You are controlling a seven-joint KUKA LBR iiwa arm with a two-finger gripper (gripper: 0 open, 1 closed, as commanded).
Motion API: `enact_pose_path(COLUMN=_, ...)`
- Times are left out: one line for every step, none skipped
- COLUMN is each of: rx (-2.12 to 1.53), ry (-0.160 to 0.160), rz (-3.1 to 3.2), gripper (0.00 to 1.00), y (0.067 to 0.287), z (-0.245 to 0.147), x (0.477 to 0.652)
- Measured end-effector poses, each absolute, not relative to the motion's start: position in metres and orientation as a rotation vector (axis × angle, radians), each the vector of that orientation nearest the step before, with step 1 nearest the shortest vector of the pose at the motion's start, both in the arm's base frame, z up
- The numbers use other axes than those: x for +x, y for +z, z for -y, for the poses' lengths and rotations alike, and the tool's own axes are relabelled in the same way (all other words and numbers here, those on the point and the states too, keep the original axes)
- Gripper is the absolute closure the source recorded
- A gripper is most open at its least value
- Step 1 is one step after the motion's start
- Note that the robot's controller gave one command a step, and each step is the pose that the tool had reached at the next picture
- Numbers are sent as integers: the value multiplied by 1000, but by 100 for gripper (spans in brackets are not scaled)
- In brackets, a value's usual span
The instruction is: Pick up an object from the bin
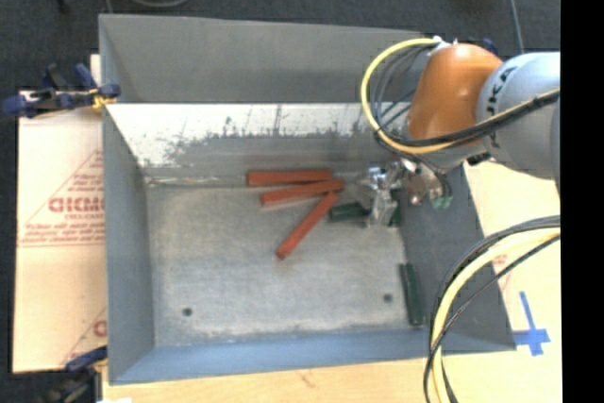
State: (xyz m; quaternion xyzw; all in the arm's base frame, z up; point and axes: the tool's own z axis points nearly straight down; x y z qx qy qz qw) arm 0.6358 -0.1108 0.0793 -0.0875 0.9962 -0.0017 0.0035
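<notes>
My gripper [382, 201] hangs low at the bin's right side, near the back wall, its metal fingers pointing down. A small dark green block [347, 214] lies right at the fingertips, just to their left. Three reddish-brown sticks lie left of it: one [288, 176] along the back, a second [300, 194] just below it, and a third [308, 226] slanting down to the left, its upper end close to the green block.
A dark green stick [411, 293] lies along the right wall near the front corner. The orange cover and looped yellow cables sit above the gripper at the right. The bin's left and front floor holds nothing else.
</notes>
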Motion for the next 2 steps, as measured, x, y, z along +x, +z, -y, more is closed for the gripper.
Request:
enact_pose_path(rx=-275, ry=-6, rz=-3122, gripper=0, y=79, z=111, x=636)
enact_pose_path(rx=-277, ry=-6, rz=-3122, gripper=100, y=79, z=111, x=636)
